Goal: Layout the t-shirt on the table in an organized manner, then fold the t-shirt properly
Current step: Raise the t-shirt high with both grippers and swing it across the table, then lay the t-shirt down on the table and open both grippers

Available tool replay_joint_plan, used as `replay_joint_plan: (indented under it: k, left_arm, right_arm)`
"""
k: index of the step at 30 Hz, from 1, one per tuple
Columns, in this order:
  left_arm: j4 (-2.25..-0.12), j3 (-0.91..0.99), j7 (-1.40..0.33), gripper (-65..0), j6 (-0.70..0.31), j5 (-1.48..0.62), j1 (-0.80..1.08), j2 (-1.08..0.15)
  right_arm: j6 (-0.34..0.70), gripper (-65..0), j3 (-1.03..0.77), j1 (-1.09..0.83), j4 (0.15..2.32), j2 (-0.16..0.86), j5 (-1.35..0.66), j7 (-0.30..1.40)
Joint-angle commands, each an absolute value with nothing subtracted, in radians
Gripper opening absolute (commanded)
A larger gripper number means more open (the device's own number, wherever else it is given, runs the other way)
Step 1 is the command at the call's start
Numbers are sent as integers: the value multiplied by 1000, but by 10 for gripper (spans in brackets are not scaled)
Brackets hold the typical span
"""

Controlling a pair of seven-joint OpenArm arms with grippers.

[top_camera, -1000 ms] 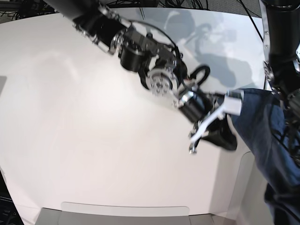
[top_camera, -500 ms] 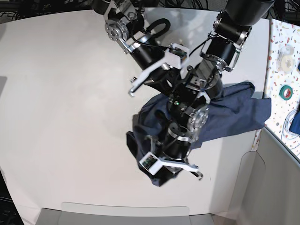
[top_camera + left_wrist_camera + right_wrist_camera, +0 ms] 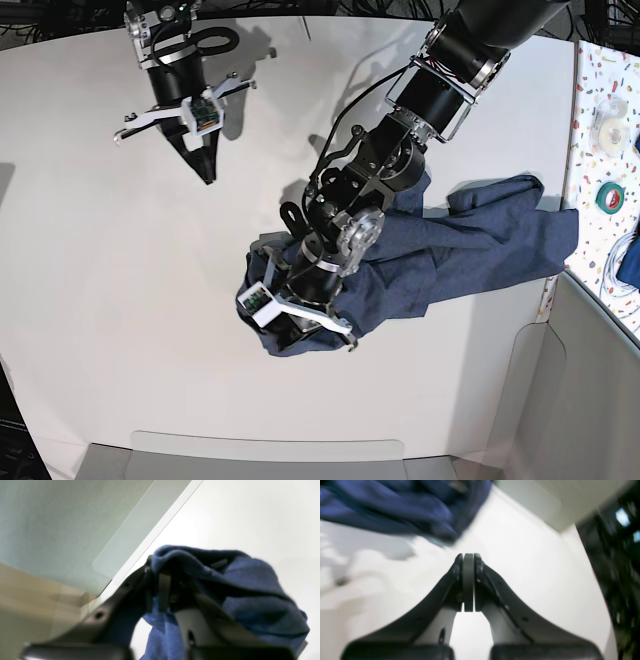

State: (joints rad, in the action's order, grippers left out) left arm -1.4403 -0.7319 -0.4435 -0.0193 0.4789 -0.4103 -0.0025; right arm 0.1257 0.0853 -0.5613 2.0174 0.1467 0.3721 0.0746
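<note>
Jaws of the left gripper (image 3: 297, 335) sit deep in a bunch of blue cloth. In the left wrist view they look a little bit apart, with cloth between them and over them, but I cannot tell if they are pinching it. Jaws of the right gripper (image 3: 468, 580) are pressed flat together with nothing in them, up at the far left, well apart from the cloth.

The table (image 3: 100, 300) is big, white and smooth. The t-shirt (image 3: 480, 240) lies on its right half. It is not flat. One end reaches the right edge of the table, and the other end is a crumpled lump in the middle, near the front edge, right where the left gripper is. No white letters show.

I think the t-shirt is soft, light and floppy. It will not hold a shape, it will sag and fold over when lifted, and it should slide easily on the smooth top. Grabbing the lump would likely catch many layers at once. I think a better hold is one thin edge, like the bottom hem or a shoulder, with each gripper on its own corner, so the cloth can be pulled out flat
</note>
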Motion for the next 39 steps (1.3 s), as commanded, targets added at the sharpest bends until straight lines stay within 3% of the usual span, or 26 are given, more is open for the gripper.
replay_joint_plan:
  k: [1, 4, 6, 10, 19, 24, 26, 31, 39]
  left_arm:
    - [-1443, -782, -414, -499, -50, 476, -430, 19]
    - [-1438, -854, -423, -316, -54, 476, -427, 21]
    - [-1440, -866, -424, -269, -18, 476, -415, 30]
    - [-1491, -843, -432, -262, 35, 476, -389, 38]
    - [-1839, -631, -529, -263, 28, 473, -237, 8]
    - [-1939, -524, -605, -264, 30, 472, -102, -77]
    - [-1951, -470, -608, -264, 30, 472, -42, -87]
    - [-2003, -340, -608, -264, 31, 466, 99, -85]
    - [-2054, -174, -615, -264, 27, 331, 220, -136]
  right_arm:
    - [111, -650, 51, -559, 2028, 151, 344, 44]
    - [113, -650, -24, -558, 2023, 153, 257, 44]
    - [113, -650, -45, -555, 2026, 151, 229, 44]
    - [113, -650, -79, -533, 2028, 151, 217, 44]
    - [114, -650, -91, -361, 2032, 99, 217, 104]
    - [117, -513, -87, -131, 2017, -51, 214, 398]
    - [122, -485, -51, -67, 2008, -82, 185, 486]
    - [179, -483, 143, 1, 2002, -82, 127, 598]
    - [191, -483, 412, 7, 1914, -73, 265, 756]
